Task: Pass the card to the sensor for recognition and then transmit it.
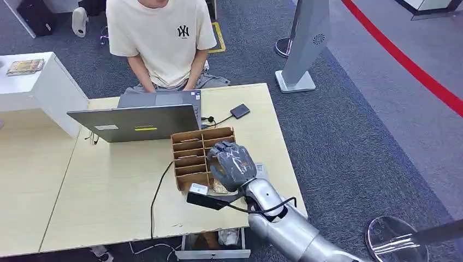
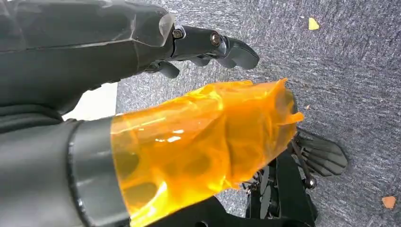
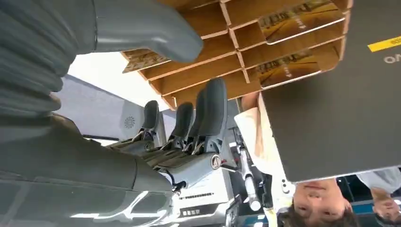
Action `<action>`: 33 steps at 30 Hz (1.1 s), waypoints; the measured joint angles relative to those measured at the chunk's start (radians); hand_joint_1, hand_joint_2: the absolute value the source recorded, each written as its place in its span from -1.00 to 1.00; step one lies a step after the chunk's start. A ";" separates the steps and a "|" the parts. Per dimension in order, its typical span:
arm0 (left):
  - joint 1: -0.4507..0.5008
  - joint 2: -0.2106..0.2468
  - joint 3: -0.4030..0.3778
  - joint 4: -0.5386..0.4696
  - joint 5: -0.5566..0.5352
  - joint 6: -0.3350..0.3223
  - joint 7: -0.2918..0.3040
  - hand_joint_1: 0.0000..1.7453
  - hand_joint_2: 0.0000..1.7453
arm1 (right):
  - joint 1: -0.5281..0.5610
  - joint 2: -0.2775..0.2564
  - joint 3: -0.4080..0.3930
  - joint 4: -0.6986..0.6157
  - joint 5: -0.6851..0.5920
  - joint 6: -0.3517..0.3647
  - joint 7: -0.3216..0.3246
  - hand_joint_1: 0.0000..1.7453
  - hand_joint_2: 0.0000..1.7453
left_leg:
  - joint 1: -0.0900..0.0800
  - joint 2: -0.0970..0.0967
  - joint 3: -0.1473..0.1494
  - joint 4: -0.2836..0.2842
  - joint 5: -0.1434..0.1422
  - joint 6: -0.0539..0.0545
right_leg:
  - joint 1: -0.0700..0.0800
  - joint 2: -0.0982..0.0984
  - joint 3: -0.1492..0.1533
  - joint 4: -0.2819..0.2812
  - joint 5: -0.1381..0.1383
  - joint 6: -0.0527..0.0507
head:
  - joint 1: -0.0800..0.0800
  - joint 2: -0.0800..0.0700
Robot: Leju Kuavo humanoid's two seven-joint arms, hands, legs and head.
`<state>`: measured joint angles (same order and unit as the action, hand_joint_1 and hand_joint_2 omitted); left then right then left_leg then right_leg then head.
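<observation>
A wooden card organizer (image 1: pixel 191 155) with several slots stands on the light table (image 1: pixel 109 196) in front of the laptop. Cards with gold print lie in its slots (image 3: pixel 302 19). My right hand (image 1: pixel 232 164) hovers over the organizer's right end. Its thumb (image 3: pixel 146 28) and fingers (image 3: pixel 208 113) are spread apart at the slot openings, with nothing between them. A small black sensor box (image 1: pixel 240 111) with a cable lies on the table behind the organizer. My left hand (image 2: pixel 142 94) hangs over grey carpet and holds nothing; orange film wraps its thumb.
A grey laptop (image 1: pixel 136 123) stands open at the table's back, with a person (image 1: pixel 161 38) seated behind it. A black cable (image 1: pixel 155 202) runs over the front edge. There is a white cabinet (image 1: pixel 38 87) at the left and a grey sign stand (image 1: pixel 306 43) on the carpet at the right.
</observation>
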<state>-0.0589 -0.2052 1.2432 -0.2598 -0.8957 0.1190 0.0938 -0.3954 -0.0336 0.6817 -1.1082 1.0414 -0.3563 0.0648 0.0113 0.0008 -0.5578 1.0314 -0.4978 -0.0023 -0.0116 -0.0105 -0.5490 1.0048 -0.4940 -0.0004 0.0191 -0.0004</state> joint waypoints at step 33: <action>0.000 0.000 0.005 0.000 0.003 0.000 0.000 -1.00 -1.00 | -0.060 0.003 -0.039 0.183 0.012 -0.006 0.003 0.18 1.00 | 0.000 0.000 0.000 0.000 0.000 0.000 | 0.000 0.000 0.000 0.000 0.000 0.000 | 0.000 0.000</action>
<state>-0.0590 -0.2052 1.2478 -0.2598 -0.8930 0.1190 0.0935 -0.4559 -0.0305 0.6432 -0.9251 1.0536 -0.3628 0.0679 0.0113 0.0006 -0.5579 1.0314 -0.4978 -0.0023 -0.0117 -0.0107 -0.5490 1.0048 -0.4940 -0.0003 0.0195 -0.0004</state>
